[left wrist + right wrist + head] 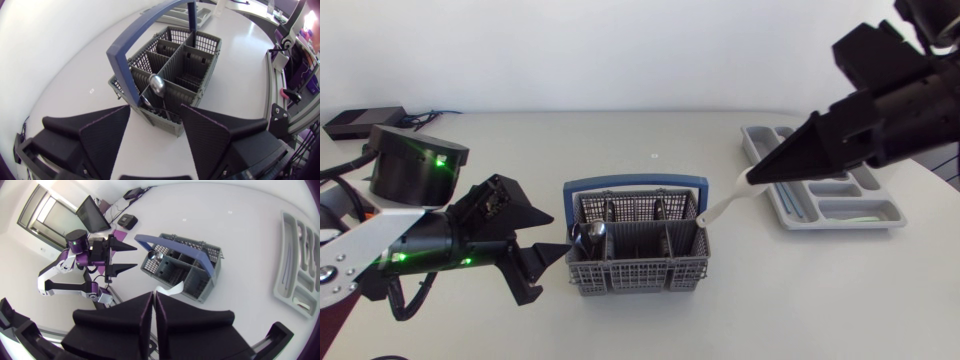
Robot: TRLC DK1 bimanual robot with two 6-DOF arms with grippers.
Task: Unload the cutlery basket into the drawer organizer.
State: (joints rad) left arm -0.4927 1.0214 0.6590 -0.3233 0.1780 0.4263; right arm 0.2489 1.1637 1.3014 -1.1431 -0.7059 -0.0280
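Observation:
The grey cutlery basket (635,255) with a blue handle (636,184) stands mid-table. A metal spoon (590,232) sticks up in its left end, bowl upward. My left gripper (545,240) is open just left of the basket; in the left wrist view its fingers (107,132) flank the basket's near corner (160,112) and the spoon (157,86). My right gripper (760,176) is shut on a white plastic utensil (720,207) that hangs slanted over the basket's right end. The right wrist view shows the utensil's white tip (170,289) ahead of the shut fingers (140,312). The grey drawer organizer (790,212) lies at the right.
A black box (365,120) with cables sits at the back left corner. The organizer (285,255) lies close to the table's right edge. Bare tabletop lies between basket and organizer and in front of the basket.

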